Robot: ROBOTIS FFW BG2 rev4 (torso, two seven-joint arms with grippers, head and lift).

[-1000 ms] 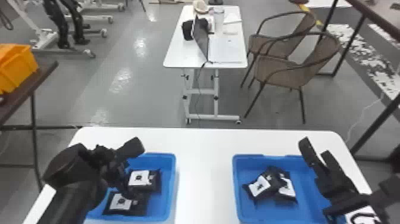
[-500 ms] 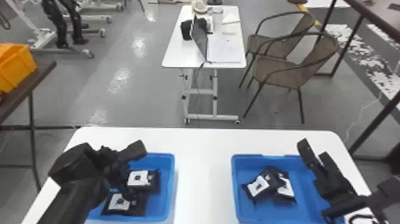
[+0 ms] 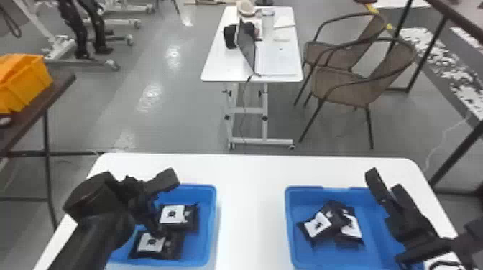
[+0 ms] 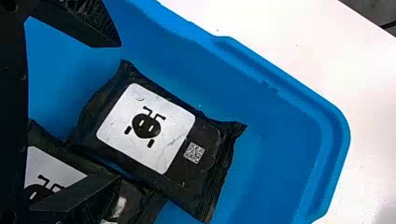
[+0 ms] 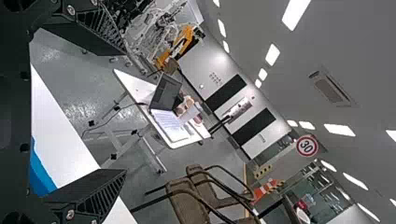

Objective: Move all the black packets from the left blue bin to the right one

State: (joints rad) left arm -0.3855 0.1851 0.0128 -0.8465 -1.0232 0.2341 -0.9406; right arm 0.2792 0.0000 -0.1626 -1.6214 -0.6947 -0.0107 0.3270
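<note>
Bearing white labels (image 4: 145, 128), the black packets (image 4: 161, 141) look crinkled.

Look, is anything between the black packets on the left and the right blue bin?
Only the facing walls of the left blue bin and the right blue bin, with white table between them.

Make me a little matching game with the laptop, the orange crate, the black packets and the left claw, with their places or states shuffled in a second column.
1. Laptop
2. Orange crate
3. Black packets
4. Left claw

A. Open, above the left blue bin
B. On the brown table
C. On the white wheeled table
D. Lying inside both blue bins

Pairs: 1-C, 2-B, 3-D, 4-A
</note>
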